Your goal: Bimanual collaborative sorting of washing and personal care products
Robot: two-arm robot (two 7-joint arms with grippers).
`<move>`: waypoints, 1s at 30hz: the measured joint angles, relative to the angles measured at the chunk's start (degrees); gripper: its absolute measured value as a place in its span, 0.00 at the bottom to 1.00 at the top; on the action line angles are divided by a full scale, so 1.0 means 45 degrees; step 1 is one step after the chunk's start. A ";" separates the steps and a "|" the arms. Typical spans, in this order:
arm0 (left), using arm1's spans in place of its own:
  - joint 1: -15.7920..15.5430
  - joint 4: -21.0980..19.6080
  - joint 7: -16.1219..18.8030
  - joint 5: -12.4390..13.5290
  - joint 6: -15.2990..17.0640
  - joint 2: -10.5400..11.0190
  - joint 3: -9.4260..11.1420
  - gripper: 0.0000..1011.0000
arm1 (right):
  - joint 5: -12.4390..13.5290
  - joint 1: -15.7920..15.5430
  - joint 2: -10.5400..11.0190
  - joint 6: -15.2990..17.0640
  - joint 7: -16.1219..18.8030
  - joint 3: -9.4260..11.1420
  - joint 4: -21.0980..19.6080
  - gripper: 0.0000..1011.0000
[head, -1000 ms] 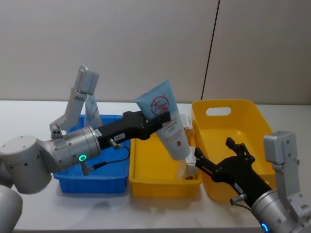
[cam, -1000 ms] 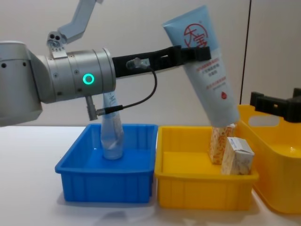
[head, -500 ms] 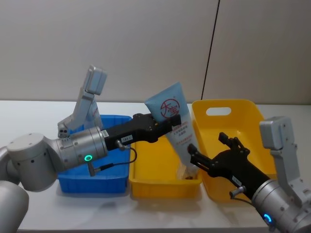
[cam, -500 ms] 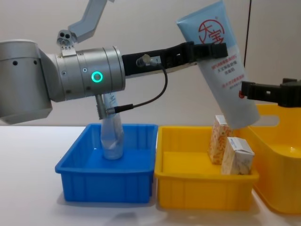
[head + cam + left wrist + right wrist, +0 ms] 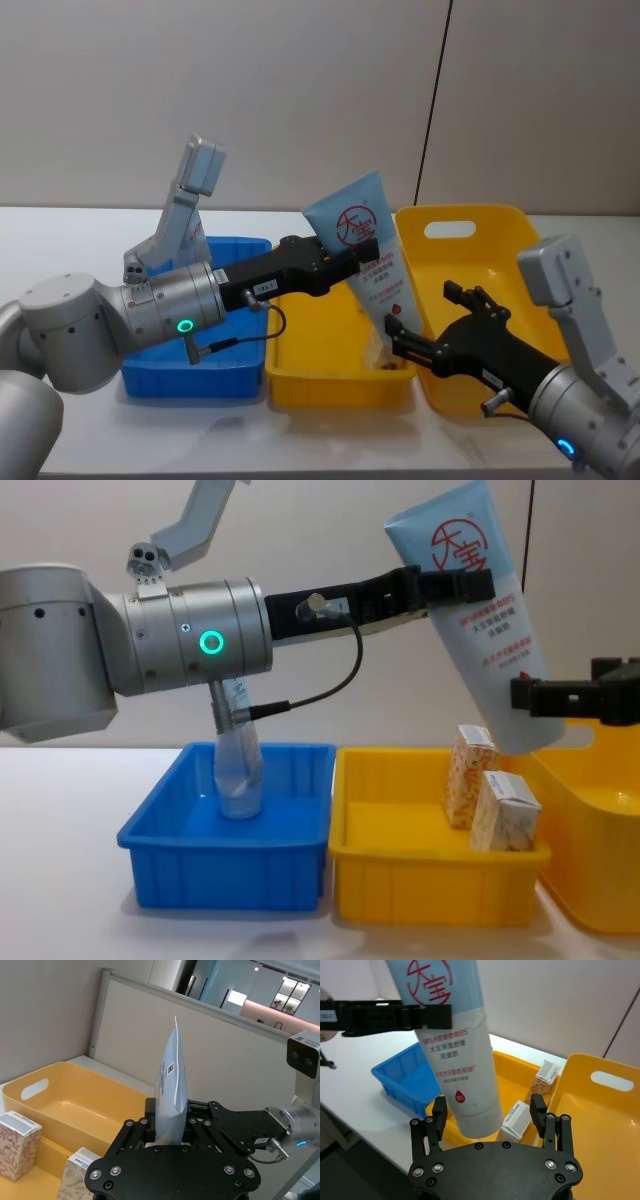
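Two of my grippers are meeting at one tube (image 5: pixel 384 285) above the small yellow bin (image 5: pixel 430 885): my left gripper (image 5: pixel 452 584) is pinching its upper part, my right gripper (image 5: pixel 488 1106) is holding its jaws spread around its lower end, so releasing before that side closes is risking a drop onto the cartons (image 5: pixel 505 823).

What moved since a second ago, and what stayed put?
The left gripper, still clamping the big tube, carried it toward the robot's right. The open right gripper came in, so its fingers now flank the tube's lower end. The two cartons and the other tube in the blue bin stayed put.
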 joint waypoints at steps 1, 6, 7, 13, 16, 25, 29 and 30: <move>-0.0002 0.0003 -0.0009 -0.0003 0.0003 -0.0001 0.0003 0.24 | -0.0003 0.0022 0.0062 0.0007 0.0083 -0.0012 0.0000 0.99; -0.0018 0.0016 -0.0048 -0.0018 0.0017 -0.0006 0.0017 0.24 | -0.0026 0.0200 0.0477 -0.0048 0.0626 -0.0130 0.0014 0.99; -0.0019 0.0018 -0.0057 -0.0020 0.0020 -0.0009 0.0020 0.24 | -0.0034 0.0215 0.0502 -0.0066 0.0681 -0.0142 0.0020 0.99; -0.0025 0.0027 -0.0082 -0.0026 0.0029 -0.0012 0.0028 0.24 | -0.0191 0.0460 0.0686 -0.0270 0.0910 -0.0324 0.0190 0.99; -0.0027 0.0032 -0.0090 -0.0030 0.0034 -0.0016 0.0034 0.24 | -0.0306 0.0578 0.0678 -0.0360 0.0917 -0.0429 0.0321 0.99; -0.0036 0.0040 -0.0103 -0.0041 0.0040 -0.0020 0.0041 0.24 | -0.0715 0.0903 0.0501 -0.0539 0.0882 -0.0760 0.0682 0.99; -0.0039 0.0040 -0.0109 -0.0044 0.0041 -0.0021 0.0042 0.24 | -0.0904 0.1068 0.0377 -0.0587 0.0858 -0.0933 0.0890 0.99; -0.0039 0.0040 -0.0110 -0.0044 0.0041 -0.0021 0.0041 0.24 | -0.0970 0.1135 0.0322 -0.0603 0.0848 -0.0996 0.0971 0.99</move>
